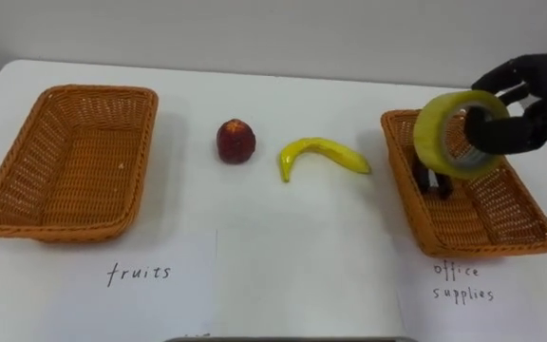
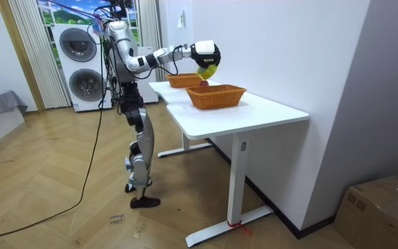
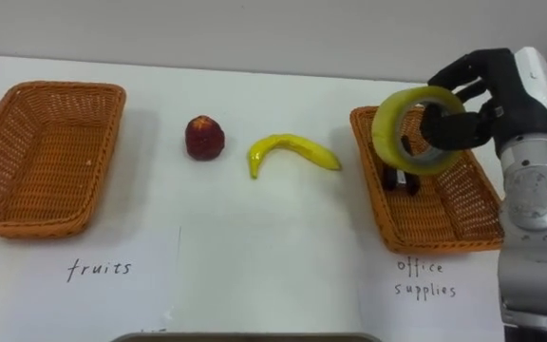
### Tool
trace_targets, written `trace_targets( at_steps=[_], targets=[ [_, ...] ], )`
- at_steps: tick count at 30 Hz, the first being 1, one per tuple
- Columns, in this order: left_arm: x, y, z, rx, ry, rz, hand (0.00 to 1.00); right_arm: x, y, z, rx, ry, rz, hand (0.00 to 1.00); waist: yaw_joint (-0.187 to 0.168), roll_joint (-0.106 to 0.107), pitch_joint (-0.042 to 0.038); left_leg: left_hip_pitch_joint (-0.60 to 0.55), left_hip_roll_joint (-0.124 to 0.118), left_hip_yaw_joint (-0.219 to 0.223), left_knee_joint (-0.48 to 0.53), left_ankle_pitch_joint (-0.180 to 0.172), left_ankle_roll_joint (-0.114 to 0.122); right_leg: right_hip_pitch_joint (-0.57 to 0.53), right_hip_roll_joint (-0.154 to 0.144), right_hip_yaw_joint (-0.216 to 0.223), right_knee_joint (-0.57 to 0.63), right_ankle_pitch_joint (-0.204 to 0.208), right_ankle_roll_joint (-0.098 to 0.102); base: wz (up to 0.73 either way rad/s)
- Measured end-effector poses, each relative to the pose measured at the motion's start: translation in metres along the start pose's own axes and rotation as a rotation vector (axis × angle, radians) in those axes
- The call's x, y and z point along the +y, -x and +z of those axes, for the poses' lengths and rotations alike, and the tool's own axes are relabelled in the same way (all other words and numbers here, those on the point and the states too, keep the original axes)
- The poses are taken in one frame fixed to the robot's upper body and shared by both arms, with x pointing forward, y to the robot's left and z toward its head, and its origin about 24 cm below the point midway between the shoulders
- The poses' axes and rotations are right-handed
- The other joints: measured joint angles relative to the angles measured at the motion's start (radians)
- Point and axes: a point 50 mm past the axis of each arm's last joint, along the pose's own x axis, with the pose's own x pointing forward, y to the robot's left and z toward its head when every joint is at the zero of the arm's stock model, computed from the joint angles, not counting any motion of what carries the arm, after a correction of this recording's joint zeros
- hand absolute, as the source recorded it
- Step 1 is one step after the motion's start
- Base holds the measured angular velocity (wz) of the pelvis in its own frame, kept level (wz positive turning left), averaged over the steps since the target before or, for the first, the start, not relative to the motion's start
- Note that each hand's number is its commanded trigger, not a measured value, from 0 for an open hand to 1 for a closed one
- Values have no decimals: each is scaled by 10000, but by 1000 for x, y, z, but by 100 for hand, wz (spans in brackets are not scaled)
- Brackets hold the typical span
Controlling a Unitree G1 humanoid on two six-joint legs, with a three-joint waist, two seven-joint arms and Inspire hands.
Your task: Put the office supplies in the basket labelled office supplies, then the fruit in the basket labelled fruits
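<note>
My right hand (image 1: pixel 525 109) (image 3: pixel 482 100) is shut on a yellow roll of tape (image 1: pixel 452 133) (image 3: pixel 408 129), holding it in the air above the office supplies basket (image 1: pixel 487 228) (image 3: pixel 440 223) at the right. A dark object (image 1: pixel 432 180) (image 3: pixel 399 179) lies in that basket under the tape. A red apple (image 1: pixel 236 141) (image 3: pixel 204 138) and a yellow banana (image 1: pixel 319 155) (image 3: pixel 288 150) lie on the white table between the baskets. The fruits basket (image 1: pixel 27 190) (image 3: pixel 8 180) stands at the left with nothing in it. In the room view the right hand (image 2: pixel 204 52) holds the tape (image 2: pixel 206 70) over the table.
Paper labels reading "fruits" (image 1: pixel 139 275) and "office supplies" (image 1: pixel 463 282) lie in front of the baskets. The robot stands at the long side of the white table (image 2: pixel 254 114), near a washing machine (image 2: pixel 81 62). A cardboard box (image 2: pixel 382 211) sits on the floor at the room view's right.
</note>
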Motion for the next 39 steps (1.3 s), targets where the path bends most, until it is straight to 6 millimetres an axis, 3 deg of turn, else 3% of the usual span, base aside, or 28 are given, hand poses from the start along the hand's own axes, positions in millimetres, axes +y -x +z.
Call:
trace_targets(
  at_steps=[3, 4, 5, 6, 7, 8, 17, 25, 39],
  targets=[
    [0, 0, 0, 12, 3, 1, 0, 2, 2, -4, 124, 54, 76, 93, 7, -8, 9, 0, 0, 2, -9, 0, 0, -5, 3, 4, -1, 0, 0, 0],
    [0, 0, -1, 14, 2, 2, 0, 2, 2, -4, 143, 61, 85, 74, 5, -11, 14, 0, 0, 1, -10, 0, 0, -6, 3, 5, -2, 0, 0, 0],
    [0, 0, -1, 19, 1, 3, 0, 2, 3, -5, 171, 73, 94, 69, 0, -14, 20, -2, 0, 0, -16, 0, 0, -7, 4, 6, -4, 0, 0, 0],
    [0, 0, -1, 21, 0, 3, 0, 2, 3, -5, 185, 83, 97, 53, -2, -22, 25, -2, 0, 0, -21, 0, -1, -9, 5, 9, -4, 0, 0, 0],
    [0, 0, -1, 18, -3, 1, 0, 2, 3, -5, 190, 100, 93, 22, -5, -27, 28, -3, 0, 0, -22, -1, -1, -11, 7, 15, -5, 0, 0, 0],
    [0, 0, 0, 6, 7, -3, 0, 2, 2, -6, 230, 120, 108, 0, -5, -43, 37, -3, 1, -1, -24, -1, -1, -15, 18, 51, -5, 0, 0, 0],
    [-2, -1, 8, -110, 128, -174, 0, 7, 1, -14, 609, 189, 336, 0, -4, -46, 102, -33, 2, 26, -31, -1, 0, -80, 35, 149, -2, 6, 5, -1],
    [-3, -1, 14, -258, 170, -242, 0, 7, 1, -14, 606, 189, 339, 0, -2, 42, 41, -15, 6, 76, -36, 0, -1, -128, 48, 198, 0, 7, 3, -1],
    [-3, -1, 20, -436, 188, -246, 0, 7, 1, -14, 610, 190, 346, 0, 1, 40, 38, -15, 10, 76, -40, 0, -1, -141, 54, 207, 2, 11, -2, 0]
  ],
)
